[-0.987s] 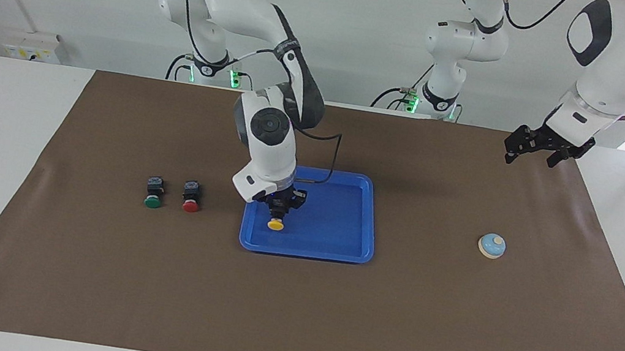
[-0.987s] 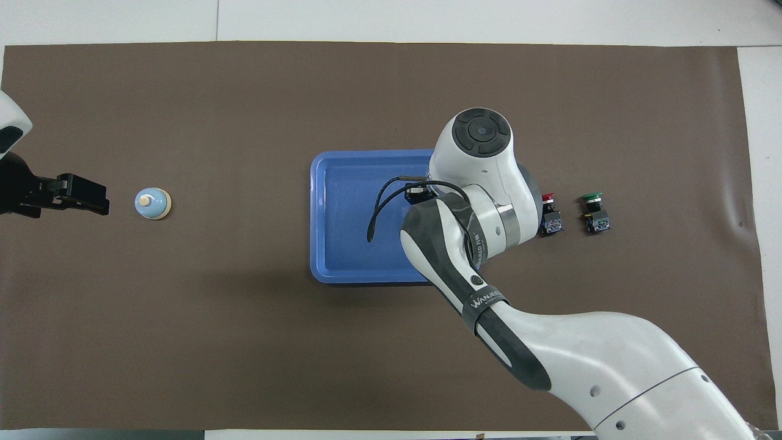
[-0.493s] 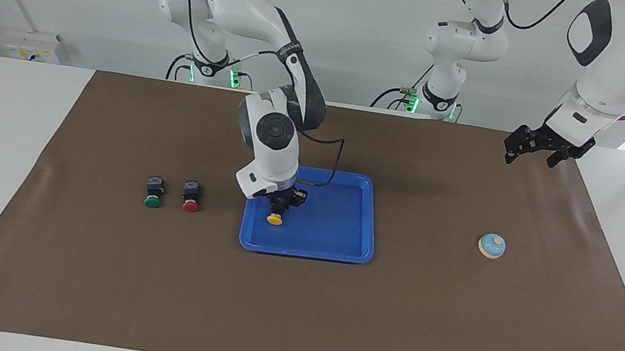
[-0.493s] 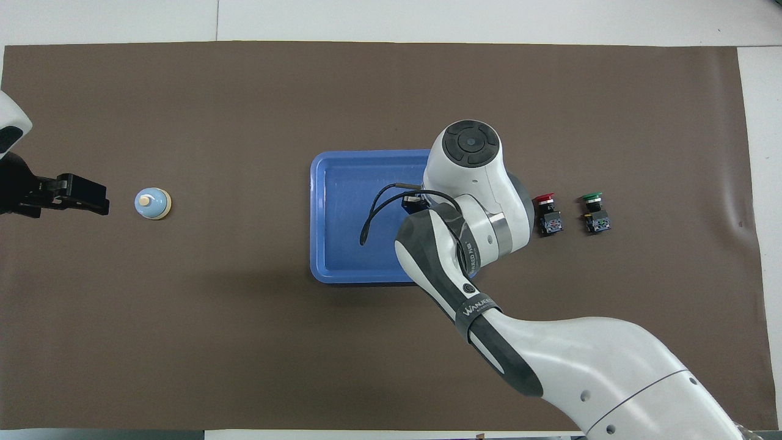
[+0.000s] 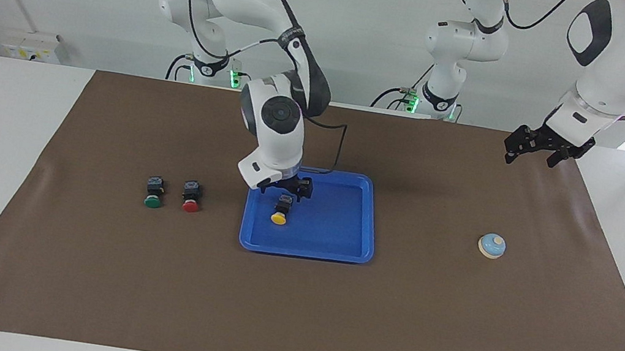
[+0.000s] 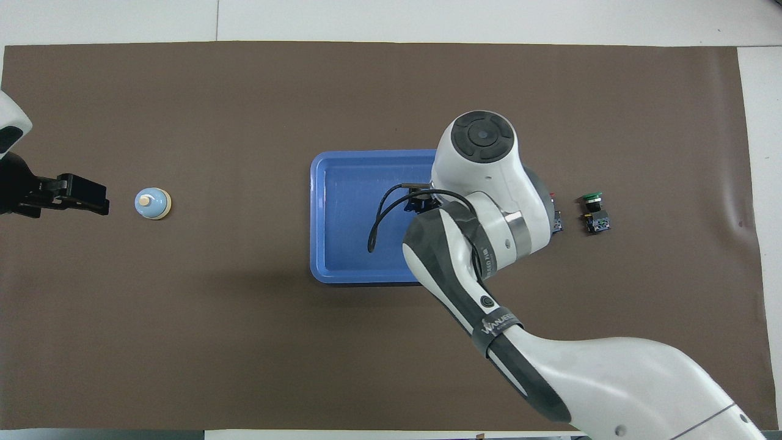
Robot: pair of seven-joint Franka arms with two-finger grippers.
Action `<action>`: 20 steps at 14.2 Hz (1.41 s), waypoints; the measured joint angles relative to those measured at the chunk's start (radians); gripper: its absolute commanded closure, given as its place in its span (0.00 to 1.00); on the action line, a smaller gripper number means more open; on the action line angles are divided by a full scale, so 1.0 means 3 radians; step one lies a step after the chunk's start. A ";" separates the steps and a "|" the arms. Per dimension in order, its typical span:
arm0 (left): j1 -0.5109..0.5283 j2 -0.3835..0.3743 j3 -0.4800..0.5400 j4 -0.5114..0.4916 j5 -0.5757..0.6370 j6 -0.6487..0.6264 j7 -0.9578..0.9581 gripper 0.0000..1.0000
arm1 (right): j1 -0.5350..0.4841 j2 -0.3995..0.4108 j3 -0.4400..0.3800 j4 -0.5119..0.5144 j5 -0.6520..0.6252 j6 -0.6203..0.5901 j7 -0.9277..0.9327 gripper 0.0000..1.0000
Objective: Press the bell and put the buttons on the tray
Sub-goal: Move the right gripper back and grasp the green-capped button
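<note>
The blue tray (image 5: 339,244) lies mid-table, and the yellow button (image 5: 280,215) rests in it at the right arm's end. My right gripper (image 5: 285,189) hangs open just above the yellow button, not touching it. In the overhead view the right arm's wrist hides that button and covers part of the tray (image 6: 345,214). The red button (image 5: 191,198) and the green button (image 5: 153,194) sit on the mat beside the tray, toward the right arm's end. The light blue bell (image 5: 491,245) stands toward the left arm's end. My left gripper (image 5: 531,154) waits open in the air beside the bell (image 6: 152,203).
A brown mat (image 5: 291,321) covers the table. In the overhead view the green button (image 6: 594,211) shows, and the red button (image 6: 556,221) is mostly hidden by the right arm.
My right gripper has let go of the yellow button and risen a little above it. The button now rests in the tray. The left arm has not moved.
</note>
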 measured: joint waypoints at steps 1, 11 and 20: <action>0.0000 0.0000 0.0000 0.0000 0.0000 0.0000 0.0000 0.00 | -0.0132 -0.0118 -0.0028 -0.0002 -0.0030 -0.0120 -0.0271 0.00; 0.0000 0.0000 0.0000 0.0000 0.0000 0.0000 0.0000 0.00 | -0.1372 -0.0353 -0.0048 -0.0638 -0.0264 0.0445 -0.1730 0.00; 0.0000 0.0000 0.0000 0.0000 0.0000 0.0000 0.0000 0.00 | -0.1458 -0.0425 -0.0037 -0.1051 -0.0265 0.0582 -0.2006 0.00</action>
